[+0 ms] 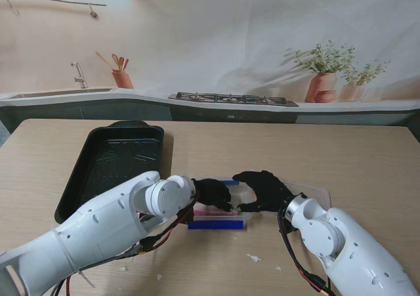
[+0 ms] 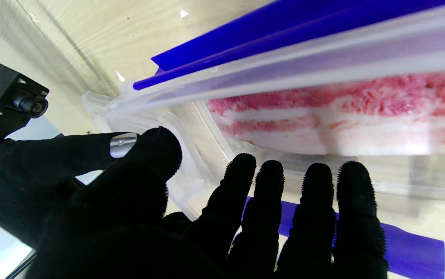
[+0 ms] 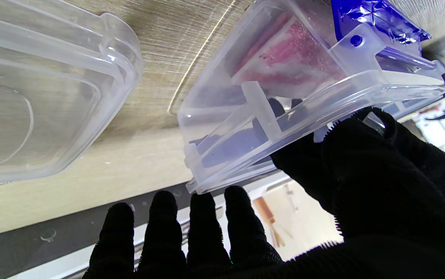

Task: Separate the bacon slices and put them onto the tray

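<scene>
Stand view: clear plastic container (image 1: pixel 226 207) with blue clips on the wood-grain surface (image 1: pixel 341 158), just right of the black rectangular tray (image 1: pixel 85 178); left robot hand (image 1: pixel 213 194) and right robot hand (image 1: pixel 262 190) reach it from either side. Left wrist view: streaky pink-white bacon slices (image 2: pixel 342 112) inside, long axis along the blue clip (image 2: pixel 245 42); fingers (image 2: pixel 315 193) spread, holding nothing. Right wrist view: thumb against the container rim (image 3: pixel 323 104), other fingers (image 3: pixel 203 228) splayed free; grip unclear. Clear lid (image 3: pixel 44 89) beside the container.

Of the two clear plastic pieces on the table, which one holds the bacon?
The clear plastic box with blue clips, between the two robot hands, holds the pink-and-white bacon slices. The clear plastic lid lying to its right holds nothing.
</scene>
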